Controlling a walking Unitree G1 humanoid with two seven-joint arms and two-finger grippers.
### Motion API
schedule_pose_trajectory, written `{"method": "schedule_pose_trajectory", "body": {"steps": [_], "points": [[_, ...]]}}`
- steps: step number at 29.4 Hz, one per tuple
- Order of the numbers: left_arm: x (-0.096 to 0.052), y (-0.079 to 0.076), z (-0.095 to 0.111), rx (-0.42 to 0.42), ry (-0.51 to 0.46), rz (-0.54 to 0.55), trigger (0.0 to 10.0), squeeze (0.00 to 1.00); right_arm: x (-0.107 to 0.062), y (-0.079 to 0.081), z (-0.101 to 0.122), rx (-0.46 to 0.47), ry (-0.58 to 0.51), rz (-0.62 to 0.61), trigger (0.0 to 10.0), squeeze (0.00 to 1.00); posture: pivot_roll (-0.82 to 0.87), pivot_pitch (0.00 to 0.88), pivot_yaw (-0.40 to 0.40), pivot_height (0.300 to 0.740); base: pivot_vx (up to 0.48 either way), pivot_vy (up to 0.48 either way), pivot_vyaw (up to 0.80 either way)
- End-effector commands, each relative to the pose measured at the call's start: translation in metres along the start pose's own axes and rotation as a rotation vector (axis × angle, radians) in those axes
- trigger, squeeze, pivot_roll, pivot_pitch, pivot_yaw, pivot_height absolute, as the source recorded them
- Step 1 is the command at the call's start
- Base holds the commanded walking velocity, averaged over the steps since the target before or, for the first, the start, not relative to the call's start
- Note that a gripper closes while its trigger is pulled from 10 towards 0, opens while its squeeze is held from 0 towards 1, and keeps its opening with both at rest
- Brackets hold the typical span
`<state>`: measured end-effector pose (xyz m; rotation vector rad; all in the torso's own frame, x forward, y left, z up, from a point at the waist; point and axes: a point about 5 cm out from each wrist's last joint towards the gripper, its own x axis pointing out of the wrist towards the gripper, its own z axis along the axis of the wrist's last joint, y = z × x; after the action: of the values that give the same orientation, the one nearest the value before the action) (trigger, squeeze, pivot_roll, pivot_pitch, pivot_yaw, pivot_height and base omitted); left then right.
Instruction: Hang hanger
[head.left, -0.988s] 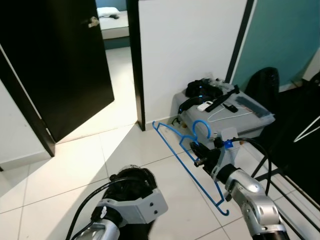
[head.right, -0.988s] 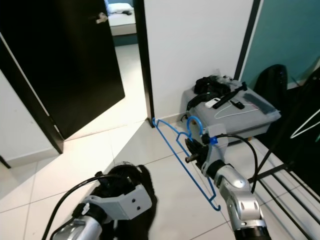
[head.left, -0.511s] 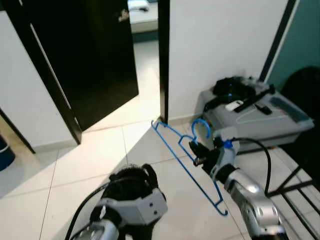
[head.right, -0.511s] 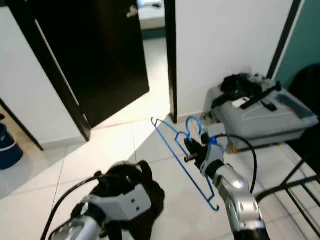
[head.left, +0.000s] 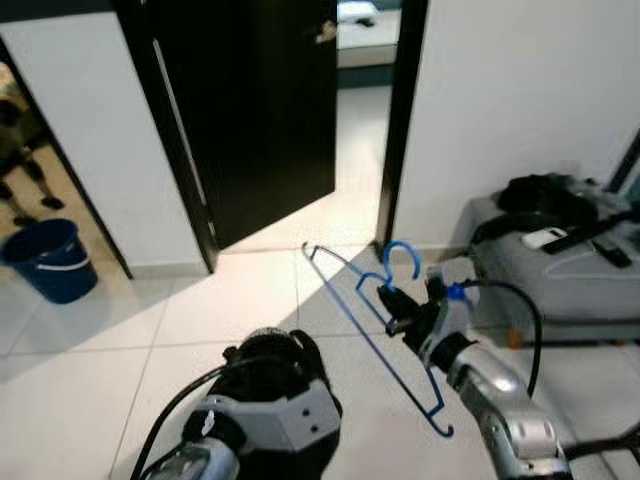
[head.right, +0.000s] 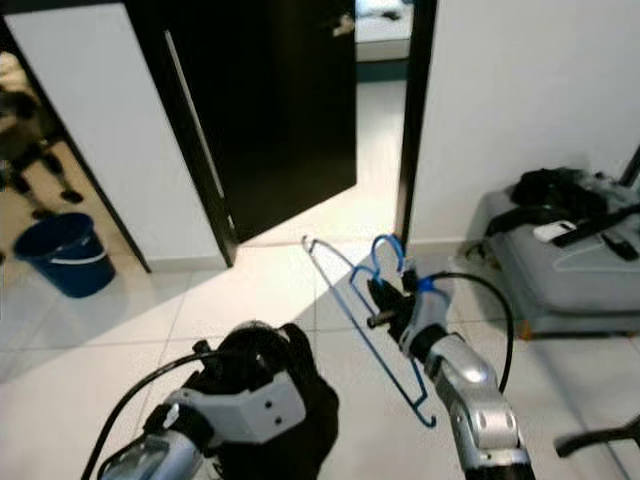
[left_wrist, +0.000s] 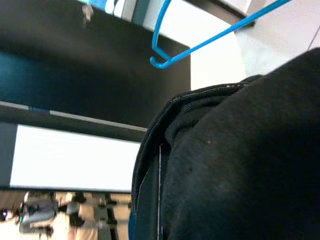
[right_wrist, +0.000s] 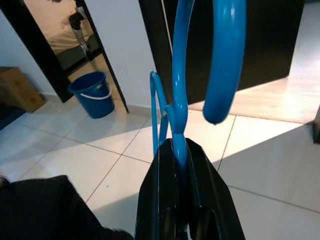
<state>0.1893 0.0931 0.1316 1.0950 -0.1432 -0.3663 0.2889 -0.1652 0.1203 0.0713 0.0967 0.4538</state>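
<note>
My right gripper (head.left: 392, 308) is shut on the neck of a blue wire hanger (right_wrist: 226, 60), just below its hook (head.left: 399, 245). The hanger is held in the air over the tiled floor, with its long bar slanting down towards me. In the right wrist view the two black fingers (right_wrist: 156, 190) pinch the blue neck between them. A bunched black garment (head.left: 268, 362) covers my left gripper above the grey wrist (head.left: 275, 425) at the bottom left. That garment takes up most of the left wrist view (left_wrist: 240, 165), where one end of the hanger (left_wrist: 159, 61) also shows.
An open black door (head.left: 250, 100) leads to a bright room (head.left: 365, 70). A blue bucket (head.left: 52, 262) stands in a doorway at the left. A grey ottoman (head.left: 570, 285) piled with black gear sits by the white wall (head.left: 510, 90) at the right. A dark rail (head.right: 600, 437) shows at the bottom right.
The view has swung left, bringing the bucket and the left doorway into sight and pushing the grey ottoman to the right edge. Both grippers keep their hold.
</note>
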Motion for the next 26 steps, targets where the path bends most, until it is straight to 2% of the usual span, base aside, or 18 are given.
{"method": "schedule_pose_trajectory", "body": {"steps": [1,26], "points": [[-0.0003,0.0043,0.0040,0.025,-0.022,0.017,10.0,0.00,-0.0019,-0.0010,0.0015,0.008,-0.003,-0.007,10.0,0.00,-0.06,0.000,0.017,0.731,0.000,0.000,0.63],[0.0024,0.0036,0.0125,0.020,-0.079,-0.010,10.0,0.00,-0.0039,-0.0026,0.0010,0.012,0.007,-0.008,10.0,0.00,-0.05,0.000,0.014,0.731,0.000,0.000,0.63]]}}
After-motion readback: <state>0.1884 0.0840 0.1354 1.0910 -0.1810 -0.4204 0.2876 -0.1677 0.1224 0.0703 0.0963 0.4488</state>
